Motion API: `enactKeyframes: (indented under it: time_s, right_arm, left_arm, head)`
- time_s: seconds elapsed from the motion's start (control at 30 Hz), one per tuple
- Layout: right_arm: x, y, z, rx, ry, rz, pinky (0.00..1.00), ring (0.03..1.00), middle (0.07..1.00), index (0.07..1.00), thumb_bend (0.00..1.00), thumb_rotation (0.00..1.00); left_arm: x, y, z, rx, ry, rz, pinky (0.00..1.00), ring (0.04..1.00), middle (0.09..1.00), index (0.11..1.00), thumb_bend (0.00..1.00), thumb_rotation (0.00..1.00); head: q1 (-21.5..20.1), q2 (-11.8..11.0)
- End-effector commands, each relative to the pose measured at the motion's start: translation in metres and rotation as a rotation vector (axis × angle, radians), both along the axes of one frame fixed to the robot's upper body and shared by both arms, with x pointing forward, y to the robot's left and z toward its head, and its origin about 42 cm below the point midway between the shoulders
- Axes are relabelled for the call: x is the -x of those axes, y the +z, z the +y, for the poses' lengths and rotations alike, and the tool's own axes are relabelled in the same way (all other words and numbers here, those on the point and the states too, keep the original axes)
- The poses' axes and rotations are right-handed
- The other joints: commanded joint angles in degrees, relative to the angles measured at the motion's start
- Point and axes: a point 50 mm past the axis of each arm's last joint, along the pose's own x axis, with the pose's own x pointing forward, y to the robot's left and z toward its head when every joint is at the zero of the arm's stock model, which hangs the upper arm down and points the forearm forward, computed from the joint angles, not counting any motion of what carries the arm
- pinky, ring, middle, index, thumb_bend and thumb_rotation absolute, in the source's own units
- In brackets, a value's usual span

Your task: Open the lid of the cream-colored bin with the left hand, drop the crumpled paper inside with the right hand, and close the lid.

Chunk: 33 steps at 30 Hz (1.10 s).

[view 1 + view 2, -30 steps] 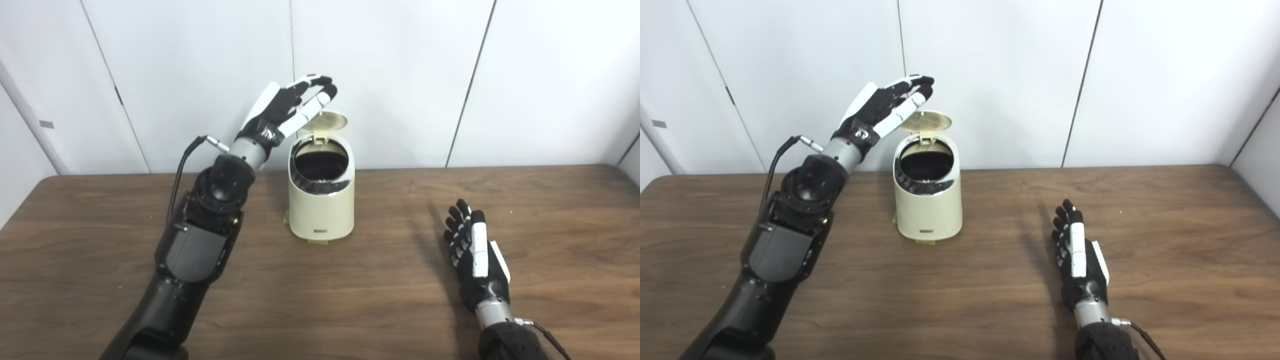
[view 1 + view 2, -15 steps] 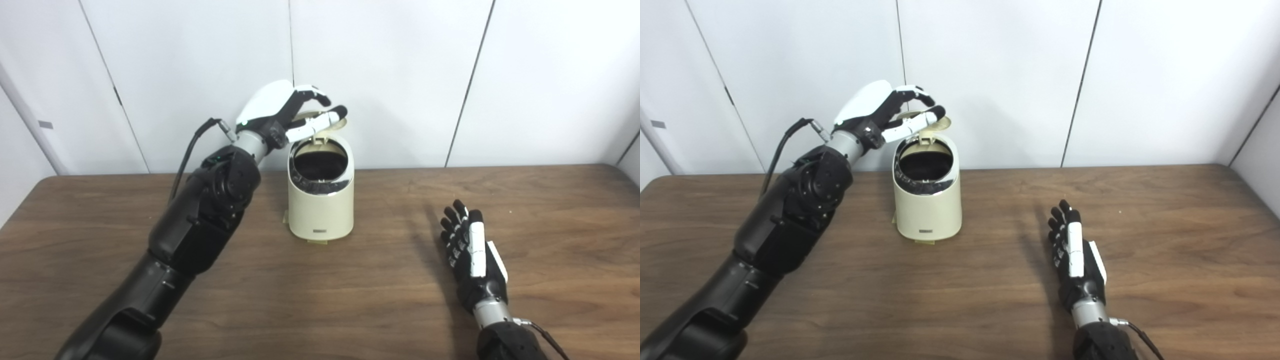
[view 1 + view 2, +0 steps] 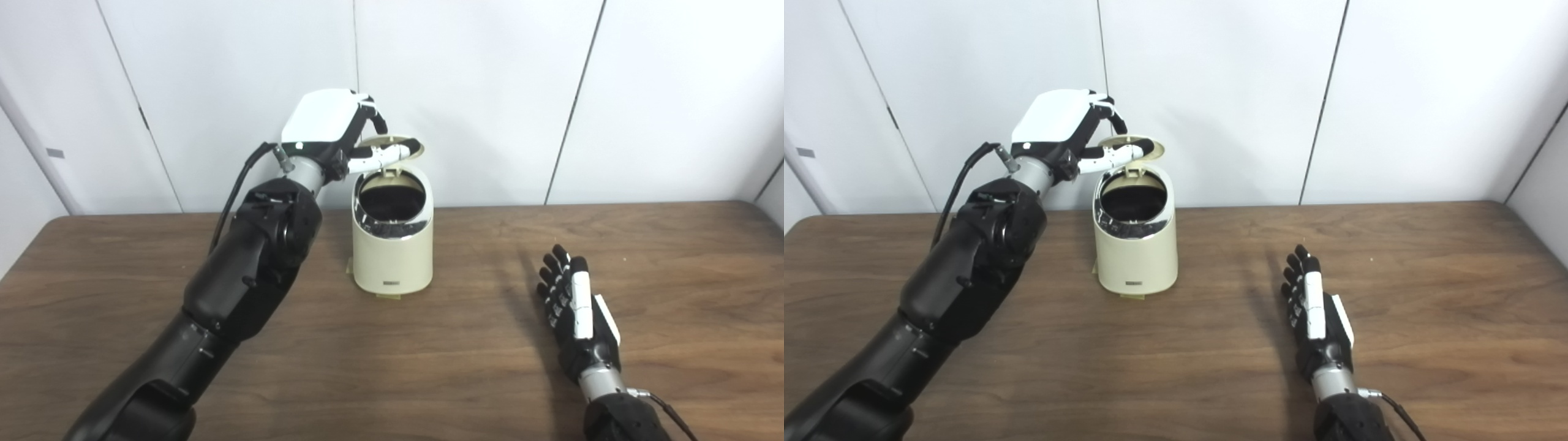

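Note:
The cream-colored bin (image 3: pixel 392 257) stands at the back middle of the table with its round lid (image 3: pixel 399 141) hinged up at the rear. Its inside is dark, and no crumpled paper shows anywhere. My left hand (image 3: pixel 324 125) hovers palm-down at the lid. The fingers (image 3: pixel 372 116) arch over the lid's top edge and the thumb lies across its front face, without a clear grip. My right hand (image 3: pixel 576 312) lies on the table right of the bin, open, fingers straight, holding nothing.
The wooden table (image 3: pixel 465 373) runs wide on both sides of the bin. White wall panels (image 3: pixel 490 92) rise close behind the bin. My left forearm (image 3: pixel 245 282) slants across the table's left half.
My left hand has rolled from palm-sideways to palm-down and come down onto the raised lid, fingers curling over it. The right hand has drifted slightly left.

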Motion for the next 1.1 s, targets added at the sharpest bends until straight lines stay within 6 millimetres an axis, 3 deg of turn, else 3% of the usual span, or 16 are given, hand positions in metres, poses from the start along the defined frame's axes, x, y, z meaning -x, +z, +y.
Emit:
enactKeyframes:
  time_s: [0.0, 0.1, 0.27, 0.87, 1.07]
  right_arm:
    - [-0.001, -0.001, 0.008, -0.007, 0.041, 0.042, 0.99, 0.99, 0.989, 1.0, 0.65, 1.0]
    - [-0.002, 0.0, 0.008, -0.01, 0.045, 0.049, 0.99, 0.99, 0.994, 1.0, 0.64, 1.0]
    - [-0.003, 0.0, 0.006, -0.006, 0.047, 0.057, 0.99, 0.988, 0.987, 1.0, 0.63, 1.0]
    - [-0.004, 0.001, 0.009, -0.02, 0.044, 0.063, 1.0, 0.993, 0.983, 1.0, 0.62, 1.0]
    - [-0.005, 0.002, 0.01, -0.011, 0.033, 0.063, 0.98, 1.0, 0.996, 1.0, 0.62, 1.0]
  left_arm:
    - [0.003, 0.029, -0.002, 0.043, -0.038, -0.067, 0.85, 0.941, 0.895, 0.692, 0.61, 0.91]
    - [0.003, 0.027, 0.002, 0.113, -0.065, -0.036, 0.76, 0.881, 0.849, 0.659, 0.57, 0.91]
    - [0.002, 0.025, 0.007, 0.147, -0.073, -0.02, 0.73, 0.861, 0.811, 0.614, 0.54, 0.92]
    - [0.003, 0.016, 0.015, 0.065, -0.096, 0.058, 0.73, 0.866, 0.83, 0.61, 0.55, 0.95]
    - [0.006, 0.003, 0.016, 0.015, -0.103, 0.066, 0.75, 0.892, 0.848, 0.595, 0.55, 0.96]
  head:
    - [-0.14, 0.08]
    - [-0.23, 0.16]
    - [-0.22, 0.24]
    - [-0.89, 1.04]
    - [-1.04, 1.2]
